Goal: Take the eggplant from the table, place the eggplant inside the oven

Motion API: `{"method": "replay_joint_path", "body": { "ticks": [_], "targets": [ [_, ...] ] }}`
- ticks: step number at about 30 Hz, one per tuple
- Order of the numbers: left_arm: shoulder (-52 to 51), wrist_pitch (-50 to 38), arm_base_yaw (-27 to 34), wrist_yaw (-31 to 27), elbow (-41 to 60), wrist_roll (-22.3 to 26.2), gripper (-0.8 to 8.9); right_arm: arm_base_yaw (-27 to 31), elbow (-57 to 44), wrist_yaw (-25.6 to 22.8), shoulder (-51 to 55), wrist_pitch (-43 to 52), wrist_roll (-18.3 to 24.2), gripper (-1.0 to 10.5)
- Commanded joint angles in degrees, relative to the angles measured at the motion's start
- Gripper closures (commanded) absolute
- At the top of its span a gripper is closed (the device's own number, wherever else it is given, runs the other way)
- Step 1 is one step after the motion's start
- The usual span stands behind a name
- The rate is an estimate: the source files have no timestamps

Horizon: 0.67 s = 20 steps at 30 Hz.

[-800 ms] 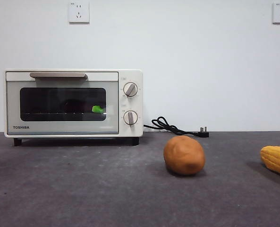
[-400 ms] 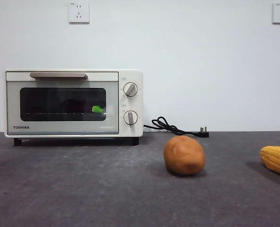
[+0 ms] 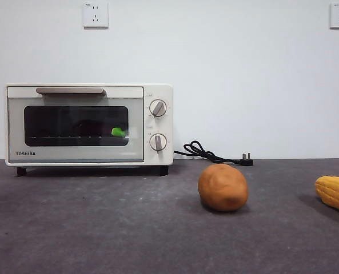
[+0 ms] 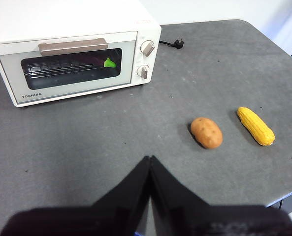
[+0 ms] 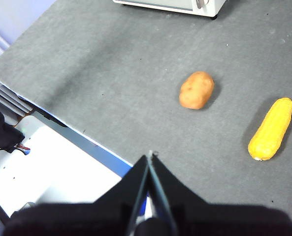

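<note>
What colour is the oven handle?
Beige; the handle on the oven shows best in the left wrist view.

Potato [image 3: 223, 187]: round, brown, the landmark.
Corn cob [image 3: 335, 194]: yellow, right of potato, apart.
Plug [image 3: 247, 159]: behind potato, by wall.
Wall sockets [image 3: 95, 15]: two, white, high above.

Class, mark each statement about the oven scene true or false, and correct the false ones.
1. The oven door is shut. True.
2. The eggplant lies on the table beside the potato. False: it is inside the oven, its green cap showing through the window.
3. The left gripper holds the corn. False: its jaws are shut on nothing, and the corn lies on the table.
4. The potato lies between the oven and the corn. True.
5. The right gripper is shut and holds nothing. True.
</note>
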<state>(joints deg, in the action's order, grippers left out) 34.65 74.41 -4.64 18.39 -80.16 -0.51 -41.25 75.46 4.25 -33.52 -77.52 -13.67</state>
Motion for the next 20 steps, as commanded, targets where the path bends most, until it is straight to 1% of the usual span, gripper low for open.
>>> {"method": "replay_joint_path", "body": {
  "ticks": [1,3,5,9,11,14,20],
  "targets": [
    [0.0,-1.0,-0.2,-0.2,0.1,-0.3,8.18,0.0,-0.4,-0.3,0.0,-1.2,0.4,9.5],
    [0.0,-2.8,-0.2,-0.4,0.1,0.1,8.18,0.0,-0.4,-0.3,0.0,-1.2,0.4,9.5],
    [-0.1,-5.9,-0.2,-0.4,0.1,2.5,8.18,0.0,-0.4,-0.3,0.0,-1.2,0.4,9.5],
    [-1.7,-15.4,1.2,-0.4,0.6,7.5,8.18,0.0,-0.4,-0.3,0.0,-1.2,0.4,9.5],
    [-3.5,-21.1,2.5,-0.2,2.2,8.9,8.18,0.0,-0.4,-0.3,0.0,-1.2,0.4,9.5],
    [-7.3,-31.1,3.8,0.0,7.3,9.8,8.18,0.0,-0.4,-0.3,0.0,-1.2,0.4,9.5],
    [-16.0,-52.5,4.1,-0.4,25.0,12.7,8.18,0.0,-0.4,-0.3,0.0,-1.2,0.4,9.5]
  ]
}}
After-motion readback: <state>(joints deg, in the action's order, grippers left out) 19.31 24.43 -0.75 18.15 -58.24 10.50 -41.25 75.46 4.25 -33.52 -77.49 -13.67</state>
